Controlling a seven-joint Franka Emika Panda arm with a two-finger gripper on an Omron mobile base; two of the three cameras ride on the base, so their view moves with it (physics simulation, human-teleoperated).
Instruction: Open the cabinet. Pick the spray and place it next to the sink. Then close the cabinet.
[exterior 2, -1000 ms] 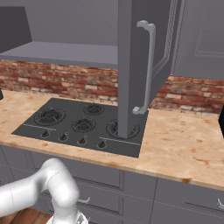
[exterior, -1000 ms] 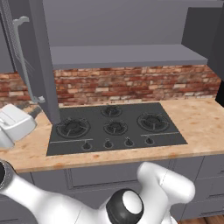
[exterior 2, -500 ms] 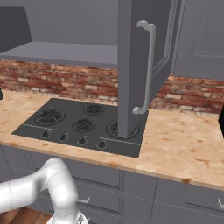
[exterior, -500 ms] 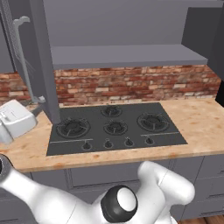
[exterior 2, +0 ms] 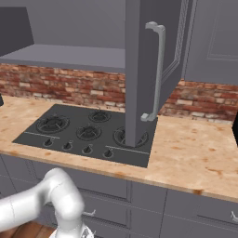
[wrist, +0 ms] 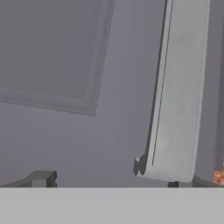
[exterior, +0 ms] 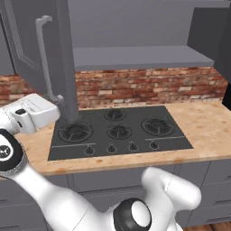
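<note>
Nearest, the gripper [wrist: 109,180] had its two dark fingertips [wrist: 41,178] spread wide apart with nothing between them, low in the hand view at about 7 and 5 o'clock. Just beyond them stood a panelled door of the cabinet [wrist: 65,65], dark grey and close up, with its long silver bar handle [wrist: 177,100] running from 1 down to 5 o'clock; the handle's lower end sat just above the right-hand tip, whether touching I could not tell. From the left base view, the white hand [exterior: 29,113] hung at 9 o'clock beside the swung-open door [exterior: 40,49], near its handle [exterior: 45,58]. Farther off lay the black hob [exterior: 119,131] on the wooden counter [exterior: 203,131], with the brick wall [exterior: 149,85] behind. The right base view showed another door [exterior 2: 148,60] open over the hob [exterior 2: 83,132].
</note>
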